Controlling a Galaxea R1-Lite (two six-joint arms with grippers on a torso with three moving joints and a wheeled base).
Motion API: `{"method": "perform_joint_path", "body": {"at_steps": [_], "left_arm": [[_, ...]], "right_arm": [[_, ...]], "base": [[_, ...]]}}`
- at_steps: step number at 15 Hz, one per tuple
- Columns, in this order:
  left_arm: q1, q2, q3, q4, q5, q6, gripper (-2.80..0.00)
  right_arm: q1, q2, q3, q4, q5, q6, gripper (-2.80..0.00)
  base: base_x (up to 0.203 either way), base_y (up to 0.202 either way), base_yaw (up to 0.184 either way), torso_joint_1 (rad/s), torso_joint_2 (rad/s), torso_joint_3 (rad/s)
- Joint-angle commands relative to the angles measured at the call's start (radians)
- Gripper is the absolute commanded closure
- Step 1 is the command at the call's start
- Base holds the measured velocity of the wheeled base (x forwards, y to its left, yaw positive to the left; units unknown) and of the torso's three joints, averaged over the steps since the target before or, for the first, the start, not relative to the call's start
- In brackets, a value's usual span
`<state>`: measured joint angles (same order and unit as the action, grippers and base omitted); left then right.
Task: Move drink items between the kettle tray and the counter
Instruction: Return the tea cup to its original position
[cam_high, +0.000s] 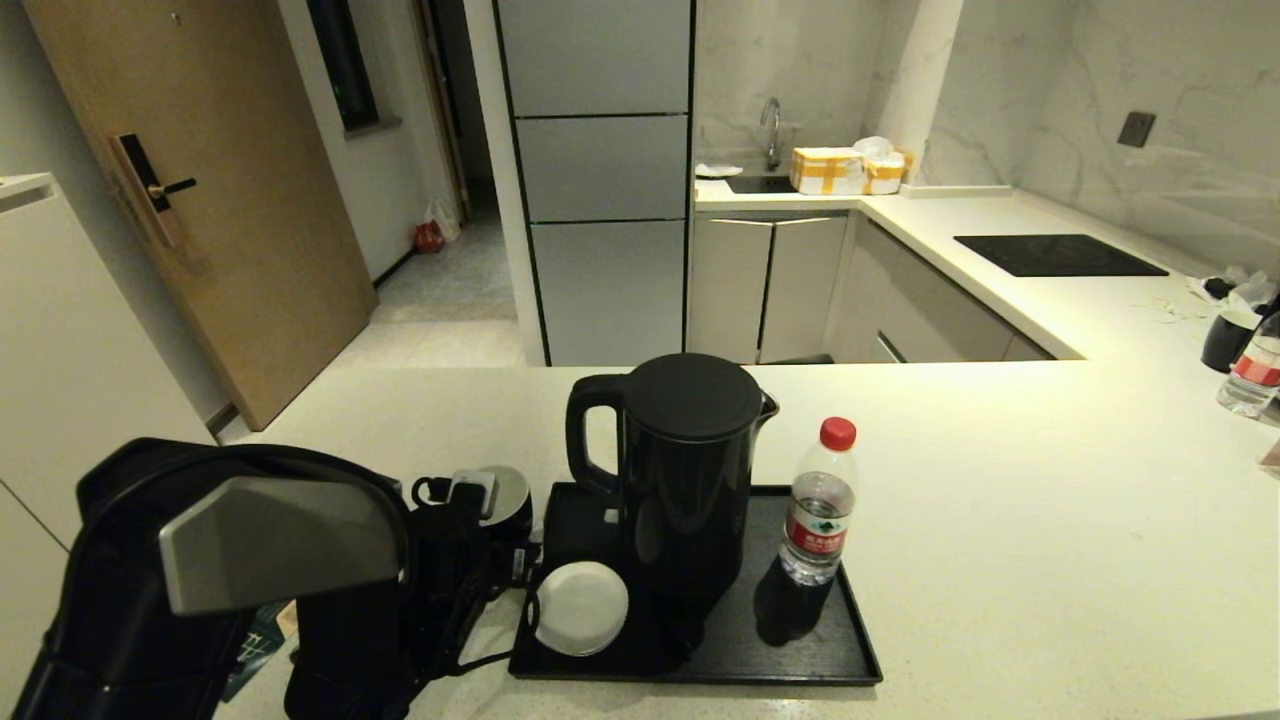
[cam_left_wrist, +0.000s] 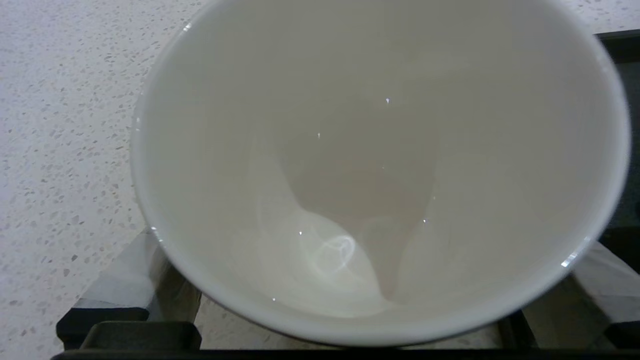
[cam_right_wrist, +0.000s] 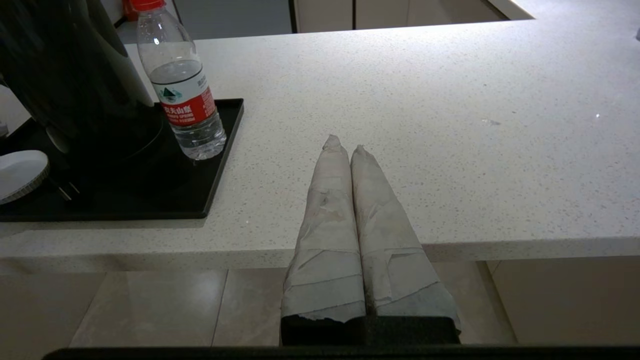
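The left arm reaches in from the near left of the tabletop (cam_high: 1000, 520), its dark wrist over the tabletop left of the tray. The left gripper (cam_left_wrist: 350, 320) reaches low around a cup (cam_left_wrist: 380, 165) from the side, whose white inside fills the left wrist view; the taped fingers (cam_left_wrist: 135, 280) stand wide apart, one at each side of the cup's rim, and whether they touch the wall cannot be told. In the head view the cup (cam_high: 580, 607) shows dark outside and white inside, on the tabletop left of the tray, just beside the arm's dark end. The tray (cam_high: 840, 655) lies flat on the tabletop, extending away from the left gripper toward the robot's right. The kettle (cam_high: 690, 470) stands upright on it to the right of the cup, handle turned to the left. The bottle (cam_high: 818, 505) stands upright on the tray's right part, beside the kettle and apart from it. The right gripper (cam_right_wrist: 345, 145) is held well above the near edge of the tabletop, pointing level across it, its two taped fingers (cam_right_wrist: 325, 215) pressed together on nothing; the bottle and tray lie ahead of it, off to its left.
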<state>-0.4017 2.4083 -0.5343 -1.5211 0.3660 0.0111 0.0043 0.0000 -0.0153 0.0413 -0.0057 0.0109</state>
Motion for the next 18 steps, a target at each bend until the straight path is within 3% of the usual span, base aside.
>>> {"method": "perform_joint_path", "body": {"at_steps": [1,2,11,18], "left_arm": [[0.0,0.003,-0.001,-0.009,0.002,0.0,-2.8],[0.0,0.002,0.0,-0.009,0.002,0.0,0.0],[-0.005,-0.003,0.005,-0.009,0.004,0.0,0.0],[-0.008,-0.119,0.083,-0.009,0.002,-0.022,0.0]], "right_arm": [[0.0,0.002,0.0,0.0,0.0,0.0,0.0],[0.0,0.0,0.0,0.0,0.0,0.0,0.0],[0.0,0.002,0.0,0.0,0.0,0.0,0.0],[0.0,0.0,0.0,0.0,0.0,0.0,0.0]], "base": [[0.0,0.0,0.0,0.0,0.0,0.0],[0.0,0.0,0.0,0.0,0.0,0.0],[0.0,0.0,0.0,0.0,0.0,0.0],[0.0,0.0,0.0,0.0,0.0,0.0]]}}
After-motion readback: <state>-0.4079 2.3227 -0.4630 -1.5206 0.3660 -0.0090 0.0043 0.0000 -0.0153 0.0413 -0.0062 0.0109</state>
